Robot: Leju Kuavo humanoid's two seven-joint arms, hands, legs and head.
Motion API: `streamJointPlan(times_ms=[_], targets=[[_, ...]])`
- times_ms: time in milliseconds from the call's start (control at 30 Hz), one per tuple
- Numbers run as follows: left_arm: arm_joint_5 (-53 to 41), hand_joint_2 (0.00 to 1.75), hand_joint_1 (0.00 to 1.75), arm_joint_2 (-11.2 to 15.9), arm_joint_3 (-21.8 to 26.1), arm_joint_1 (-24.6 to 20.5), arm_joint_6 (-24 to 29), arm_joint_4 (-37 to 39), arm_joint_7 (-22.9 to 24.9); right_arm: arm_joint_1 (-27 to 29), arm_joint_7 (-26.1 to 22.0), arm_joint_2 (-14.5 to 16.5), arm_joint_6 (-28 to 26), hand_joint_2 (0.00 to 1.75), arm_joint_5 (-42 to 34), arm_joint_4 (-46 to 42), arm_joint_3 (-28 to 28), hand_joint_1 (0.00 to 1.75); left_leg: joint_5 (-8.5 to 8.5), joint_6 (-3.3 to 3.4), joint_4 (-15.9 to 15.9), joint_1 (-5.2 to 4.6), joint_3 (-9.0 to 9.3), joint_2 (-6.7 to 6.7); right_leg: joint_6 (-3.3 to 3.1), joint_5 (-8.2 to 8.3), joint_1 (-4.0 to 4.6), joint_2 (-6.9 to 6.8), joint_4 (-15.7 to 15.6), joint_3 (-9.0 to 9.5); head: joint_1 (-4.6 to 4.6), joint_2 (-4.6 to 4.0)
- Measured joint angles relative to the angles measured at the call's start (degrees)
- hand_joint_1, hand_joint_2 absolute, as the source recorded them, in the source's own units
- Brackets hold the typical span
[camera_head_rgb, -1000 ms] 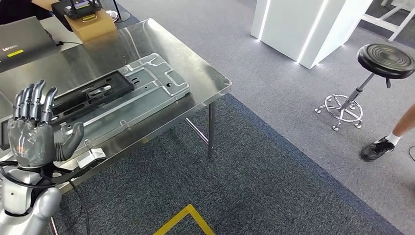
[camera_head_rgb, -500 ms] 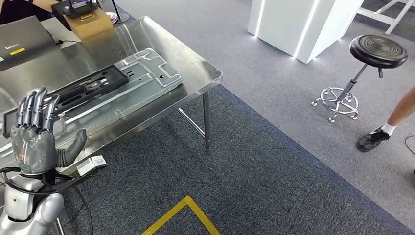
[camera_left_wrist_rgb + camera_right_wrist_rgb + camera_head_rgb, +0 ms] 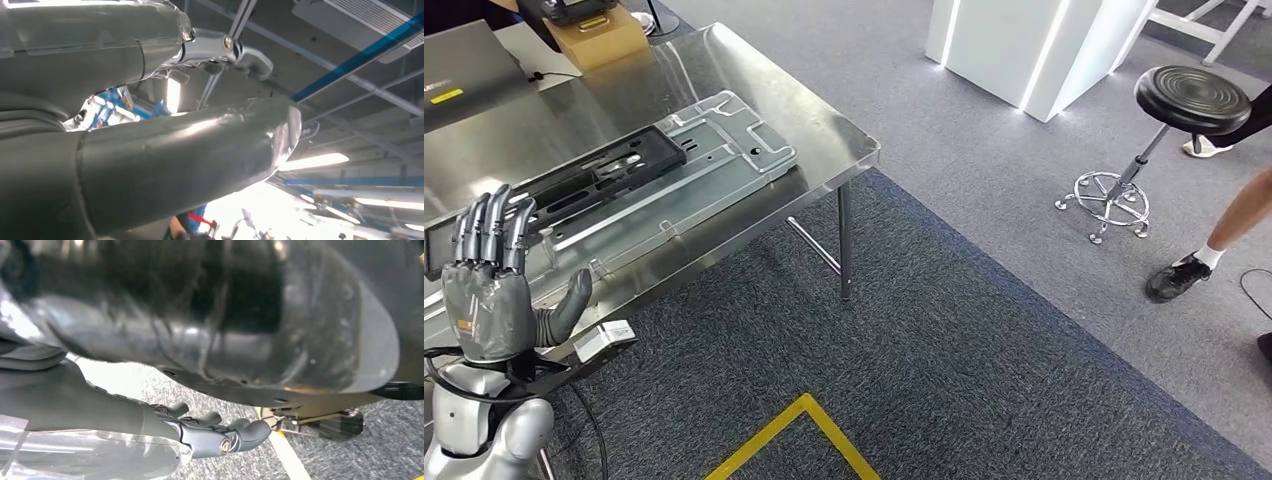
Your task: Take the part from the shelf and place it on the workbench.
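Head view, left to right: our left hand [image 3: 489, 290] is raised with fingers spread, grasping nothing, beside the part [image 3: 614, 190] lying flat on the workbench [image 3: 844, 140]. Right hand [image 3: 210, 432]: fingers loosely extended, empty. We judge a careless arm swing could nudge the part toward the edge.

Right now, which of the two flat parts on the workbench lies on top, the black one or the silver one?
The black part lies on top; the wider silver plate sits under it, flat on the workbench.
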Motion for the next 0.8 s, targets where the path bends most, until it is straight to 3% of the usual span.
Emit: streamJointPlan(times_ms=[33, 67, 167, 233, 333, 400, 500, 533, 567, 600, 633, 700, 733, 800], targets=[[-0.05, 0.0, 0.0, -0.26, 0.0, 0.06, 0.0, 0.0, -0.24, 0.02, 0.0, -0.03, 0.01, 0.0, -0.01, 0.0, -0.03, 0.0, -0.02, -0.06, 0.22, 0.03, -0.28, 0.33, 0.31, -0.26, -0.23, -0.03, 1.62, -0.85, 0.0, 0.0], [-0.11, 0.0, 0.0, -0.5, 0.0, 0.09, 0.0, 0.0, -0.4, 0.04, 0.0, -0.09, 0.01, 0.0, -0.01, 0.0, -0.07, 0.0, -0.05, -0.21, 0.54, 0.11, -0.59, 0.66, 0.6, 0.71, -0.49, -0.12, 0.93, -0.52, 0.0, 0.0], [-0.26, 0.0, 0.0, -0.97, 0.04, 0.15, 0.0, -0.01, -0.69, -0.06, -0.02, -0.24, 0.04, 0.0, -0.06, 0.0, -0.14, 0.0, -0.5, -1.28, 2.35, 0.39, -1.52, 1.73, 1.2, 5.61, -1.07, -1.81, -8.61, 4.16, 0.01, -0.01], [-0.27, 0.0, 0.0, -1.11, 0.14, 0.18, 0.01, -0.05, -0.75, -0.18, -0.07, -0.25, 0.07, 0.0, -0.09, 0.0, -0.15, 0.0, -0.8, -2.28, 3.3, 0.46, -1.81, 2.35, 0.57, 6.69, -0.8, -2.58, -11.15, 5.07, 0.02, -0.01], [-0.26, 0.0, 0.0, -1.28, 0.23, 0.2, 0.02, -0.1, -0.79, -0.04, -0.1, -0.3, 0.07, 0.0, -0.11, 0.0, -0.18, 0.0, -0.62, -3.61, 3.23, 0.9, -1.69, 3.16, -1.1, 7.39, -0.34, -1.35, -10.82, 4.3, -0.02, -0.01], [-0.19, 0.0, 0.0, -1.37, 0.28, 0.27, 0.02, -0.11, -0.86, 0.03, -0.13, -0.32, 0.07, 0.0, -0.11, 0.0, -0.21, 0.0, -2.81, -4.03, 5.22, 1.08, -2.59, 1.63, -1.96, 8.2, -0.34, -0.56, -11.04, 3.81, -0.03, 0.0], [-0.03, 0.0, 0.0, -1.41, 0.58, 0.65, 0.02, -0.11, -0.91, 0.03, -0.21, -0.32, 0.08, 0.0, -0.12, 0.0, -0.22, 0.0, -10.35, -3.55, 16.15, 0.72, -6.38, -1.42, -2.72, 9.15, 0.14, 0.84, -11.05, 2.67, -0.05, 0.0], [-0.02, 0.0, 0.0, -1.44, 0.66, 0.81, 0.02, -0.11, -0.93, 0.06, -0.23, -0.32, 0.08, 0.0, -0.12, 0.0, -0.22, 0.0, -11.8, -3.22, 19.26, 0.53, -7.18, -1.66, -2.86, 9.38, 0.4, 1.4, -11.02, 2.36, -0.05, 0.0], [-0.02, 0.0, 0.0, -1.46, 0.69, 0.93, 0.02, -0.11, -0.96, 0.09, -0.24, -0.32, 0.08, 0.0, -0.12, 0.0, -0.22, 0.0, -12.18, -2.84, 20.54, 0.33, -7.12, -1.76, -2.92, 9.55, 0.63, 2.03, -10.97, 2.11, -0.04, 0.0], [-0.02, 0.0, 0.0, -1.49, 0.72, 1.01, 0.02, -0.11, -0.98, 0.11, -0.24, -0.32, 0.08, 0.0, -0.13, 0.0, -0.22, 0.0, -11.51, -2.43, 19.57, 0.13, -5.95, -1.91, -2.94, 9.68, 0.81, 2.68, -10.89, 1.95, -0.04, 0.0], [-0.03, 0.0, 0.0, -1.5, 0.76, 1.02, 0.02, -0.11, -1.0, 0.12, -0.24, -0.31, 0.08, 0.0, -0.13, 0.0, -0.23, 0.0, -10.0, -1.99, 16.46, -0.07, -3.79, -2.32, -2.93, 9.75, 0.92, 3.34, -10.79, 1.91, -0.04, 0.0], [-0.03, 0.0, 0.0, -1.51, 0.91, 0.95, 0.02, -0.11, -1.01, 0.04, -0.24, -0.25, 0.08, 0.0, -0.14, 0.0, -0.24, 0.0, -7.49, -1.09, 8.55, -0.4, 1.03, -4.74, -2.76, 9.85, 0.93, 4.58, -10.55, 1.78, -0.03, 0.0], [-0.04, 0.0, 0.0, -1.51, 1.01, 0.91, 0.03, -0.13, -1.01, -0.04, -0.24, -0.23, 0.07, 0.0, -0.16, 0.01, -0.24, 0.0, -6.91, -0.8, 5.88, -0.55, 2.54, -5.84, -2.52, 9.98, 0.8, 5.17, -10.46, 1.57, -0.04, 0.0], [-0.05, 0.0, 0.0, -1.52, 1.14, 0.85, 0.05, -0.17, -1.04, -0.13, -0.22, -0.2, 0.07, 0.0, -0.24, 0.02, -0.26, 0.0, -6.92, -0.56, 4.29, -0.82, 3.37, -6.47, -1.82, 10.35, 0.47, 6.35, -10.46, 1.07, -0.04, 0.0]])
